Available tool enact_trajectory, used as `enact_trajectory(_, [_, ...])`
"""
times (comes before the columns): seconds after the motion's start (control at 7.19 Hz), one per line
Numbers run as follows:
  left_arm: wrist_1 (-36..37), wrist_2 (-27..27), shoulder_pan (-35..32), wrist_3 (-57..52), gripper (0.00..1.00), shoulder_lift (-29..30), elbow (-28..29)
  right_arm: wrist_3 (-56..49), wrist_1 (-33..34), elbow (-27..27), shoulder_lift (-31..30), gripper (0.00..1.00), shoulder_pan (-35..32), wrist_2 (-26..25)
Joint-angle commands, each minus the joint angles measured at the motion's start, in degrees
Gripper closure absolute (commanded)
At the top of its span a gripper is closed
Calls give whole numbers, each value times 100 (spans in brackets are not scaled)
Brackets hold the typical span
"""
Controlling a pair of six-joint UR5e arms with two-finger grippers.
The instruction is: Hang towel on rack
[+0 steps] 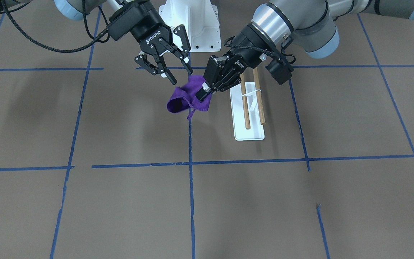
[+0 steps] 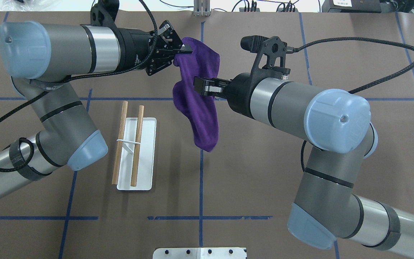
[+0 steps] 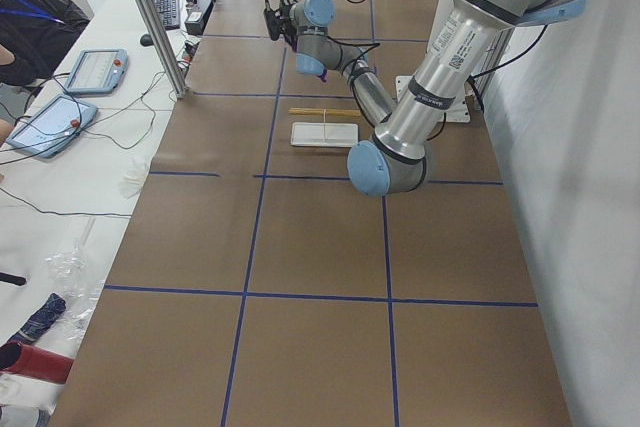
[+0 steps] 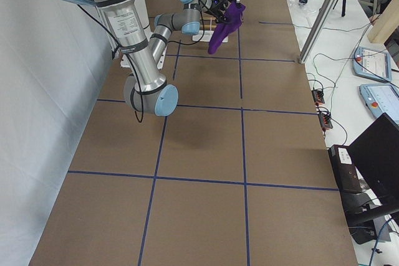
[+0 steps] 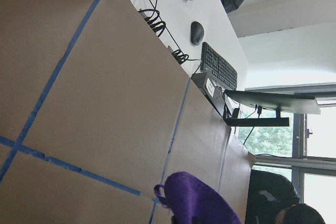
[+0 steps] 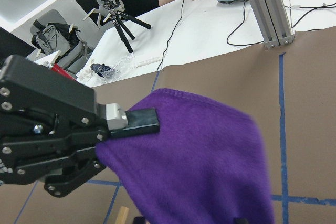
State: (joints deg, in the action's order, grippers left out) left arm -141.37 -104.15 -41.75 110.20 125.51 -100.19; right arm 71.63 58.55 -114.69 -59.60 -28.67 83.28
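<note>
The purple towel (image 1: 189,95) hangs in the air from my left gripper (image 1: 202,96), which is shut on its upper edge. In the overhead view the left gripper (image 2: 186,50) pinches the towel (image 2: 199,108) at the top and the cloth droops toward the robot. My right gripper (image 1: 182,76) is open, its fingers spread just beside the towel, holding nothing. In the right wrist view the towel (image 6: 199,150) fills the centre, clamped by the left gripper (image 6: 142,120). The rack (image 2: 135,151), with two wooden dowels over a white base, stands on the table to the left of the towel and is bare.
The white robot pedestal (image 1: 192,25) stands behind the grippers. The brown table (image 2: 264,180) carries blue tape lines. The towel's loop tag (image 5: 157,192) shows in the left wrist view. Monitors, cables and tablets lie beyond the far table edge.
</note>
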Motion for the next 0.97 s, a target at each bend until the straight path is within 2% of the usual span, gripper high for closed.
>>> enact_trajectory(0.0, [5, -9, -9, -34, 100, 0, -35, 0, 7, -71, -77, 0, -16, 12])
enact_trajectory(0.14, [5, -165, -148, -60, 100, -8, -62, -8, 7, -402, -443, 0, -25, 30])
enact_trajectory(0.28, [13, -715, -576, -112, 100, -17, -62, -17, 7, -840, -1004, 0, -51, 282])
enact_trajectory(0.42, [13, -947, -841, -130, 100, -78, -79, -87, 7, -1175, -1540, 0, -129, 537])
enact_trajectory(0.56, [240, -871, -861, -122, 100, -88, -158, -96, 24, -1266, -1876, 0, -722, 1253])
enact_trajectory(0.7, [1025, -139, -826, -148, 100, -70, -550, -140, 468, -1197, -1958, 0, -1824, 2627])
enact_trajectory(0.83, [1546, 434, -469, -148, 100, -44, -920, -784, 847, -1031, -1950, 0, -2784, 3658])
